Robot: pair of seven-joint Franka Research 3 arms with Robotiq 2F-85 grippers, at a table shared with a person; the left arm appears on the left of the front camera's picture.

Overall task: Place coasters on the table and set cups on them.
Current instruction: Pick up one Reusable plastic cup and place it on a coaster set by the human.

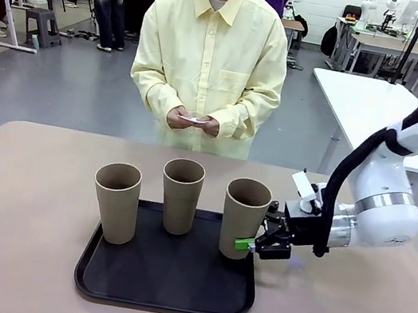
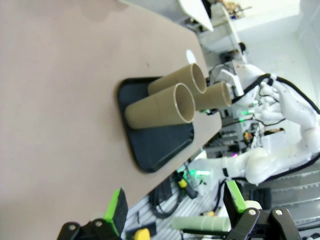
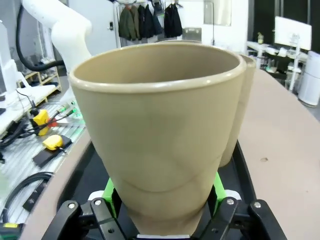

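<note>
Three grey-brown cups stand upright on a black tray (image 1: 163,278) on the beige table (image 1: 24,197): left cup (image 1: 115,201), middle cup (image 1: 180,194), right cup (image 1: 243,211). My right gripper (image 1: 252,244) is shut on the right cup low on its side; in the right wrist view the green pads press both sides of that cup (image 3: 160,130) near its base. My left gripper (image 2: 175,205) hangs open and holds nothing, beyond the table's edge and well away from the tray (image 2: 155,145). The person holds thin white coasters (image 1: 193,120) in both hands at the far side.
Bare tabletop lies to the left of the tray and between the tray and the person; a round white coaster lies on the table to the right of the tray. A white table (image 1: 372,104) stands behind at the right. My right arm (image 1: 381,211) reaches in from the right edge.
</note>
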